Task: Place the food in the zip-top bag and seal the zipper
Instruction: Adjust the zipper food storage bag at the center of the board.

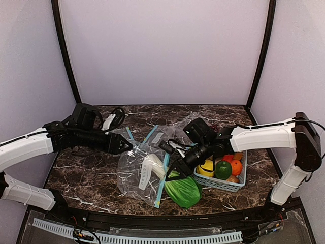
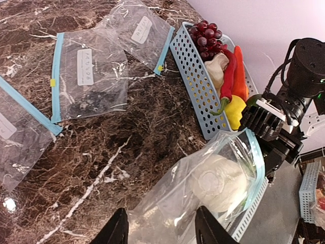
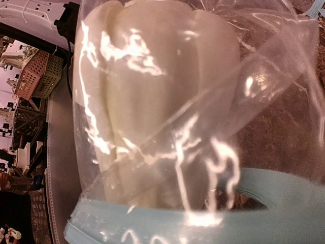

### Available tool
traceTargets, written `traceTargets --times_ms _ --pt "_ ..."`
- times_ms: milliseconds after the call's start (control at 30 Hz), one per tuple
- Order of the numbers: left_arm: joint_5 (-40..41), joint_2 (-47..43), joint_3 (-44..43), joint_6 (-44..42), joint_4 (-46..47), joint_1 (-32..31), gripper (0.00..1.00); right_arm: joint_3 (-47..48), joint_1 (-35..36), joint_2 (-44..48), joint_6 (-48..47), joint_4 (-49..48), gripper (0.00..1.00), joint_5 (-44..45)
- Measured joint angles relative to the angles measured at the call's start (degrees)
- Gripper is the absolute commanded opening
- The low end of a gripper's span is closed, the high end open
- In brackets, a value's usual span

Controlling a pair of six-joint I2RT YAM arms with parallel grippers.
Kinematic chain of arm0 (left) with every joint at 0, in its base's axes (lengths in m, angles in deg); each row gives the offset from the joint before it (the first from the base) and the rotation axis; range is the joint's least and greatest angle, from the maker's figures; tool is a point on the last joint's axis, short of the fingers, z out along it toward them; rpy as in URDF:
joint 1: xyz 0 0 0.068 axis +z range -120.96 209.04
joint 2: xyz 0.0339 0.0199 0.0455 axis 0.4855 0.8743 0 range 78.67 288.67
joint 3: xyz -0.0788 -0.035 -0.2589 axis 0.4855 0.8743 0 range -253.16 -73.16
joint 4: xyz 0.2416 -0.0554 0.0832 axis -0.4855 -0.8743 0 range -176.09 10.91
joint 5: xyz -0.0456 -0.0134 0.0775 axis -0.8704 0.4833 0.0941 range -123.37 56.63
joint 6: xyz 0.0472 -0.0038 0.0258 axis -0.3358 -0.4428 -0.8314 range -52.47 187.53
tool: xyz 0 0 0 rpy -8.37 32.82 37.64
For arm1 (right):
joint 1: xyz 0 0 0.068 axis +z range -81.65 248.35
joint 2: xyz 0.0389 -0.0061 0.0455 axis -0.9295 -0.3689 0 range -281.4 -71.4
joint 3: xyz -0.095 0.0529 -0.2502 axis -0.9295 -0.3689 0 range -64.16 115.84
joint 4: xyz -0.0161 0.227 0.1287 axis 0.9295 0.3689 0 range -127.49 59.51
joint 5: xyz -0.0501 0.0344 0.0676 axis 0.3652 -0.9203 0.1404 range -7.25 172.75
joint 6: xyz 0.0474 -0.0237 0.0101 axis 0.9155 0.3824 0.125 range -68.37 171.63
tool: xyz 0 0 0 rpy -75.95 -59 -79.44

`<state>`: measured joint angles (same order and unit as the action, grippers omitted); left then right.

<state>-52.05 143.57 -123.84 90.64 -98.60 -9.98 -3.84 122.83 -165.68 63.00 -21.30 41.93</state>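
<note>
The zip-top bag (image 1: 133, 170) lies crumpled at mid-table, its mouth and light-blue zipper (image 1: 162, 185) facing the right arm. My right gripper (image 1: 176, 169) is shut on the leafy vegetable (image 1: 183, 190). Its white stalk (image 1: 152, 165) is inside the bag and its green leaves are outside. My left gripper (image 1: 124, 145) is closing on bunched plastic at the bag's far end (image 2: 162, 203), between its fingers (image 2: 118, 229). The right wrist view shows mostly the stalk (image 3: 152, 91) through plastic and the zipper (image 3: 203, 223). The red-orange tapered vegetable (image 2: 238, 71) lies in the basket. The cucumber is not visible.
A blue perforated basket (image 1: 238, 183) with round fruits, grapes (image 2: 205, 33) and peppers stands right of the bag. Three smaller clear bags (image 2: 89, 76) (image 2: 142, 30) (image 2: 15, 134) lie flat behind. The table's front edge is close to the leaves.
</note>
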Motion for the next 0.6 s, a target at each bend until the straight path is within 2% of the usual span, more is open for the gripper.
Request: traceTargets --times_ms 33,133,200,367,600 --pt "-0.9 0.3 0.1 0.0 0.8 0.0 0.37 0.2 0.0 0.0 -0.2 0.3 0.25 0.1" --pt "-4.3 1.4 0.2 0.7 3.4 0.0 0.18 0.8 0.0 0.0 -0.4 0.9 0.25 0.4" --pt "-7.0 2.8 0.2 1.1 5.2 0.0 0.11 1.3 0.0 -0.2 -0.4 1.2 0.25 0.5" --pt "-10.2 4.5 0.3 1.4 6.7 0.0 0.03 2.8 0.0 -1.2 -0.5 1.9 0.26 1.8" --pt "-13.7 4.6 2.1 2.5 9.7 0.0 0.01 4.7 0.0 -2.3 -0.4 3.2 0.26 3.5"
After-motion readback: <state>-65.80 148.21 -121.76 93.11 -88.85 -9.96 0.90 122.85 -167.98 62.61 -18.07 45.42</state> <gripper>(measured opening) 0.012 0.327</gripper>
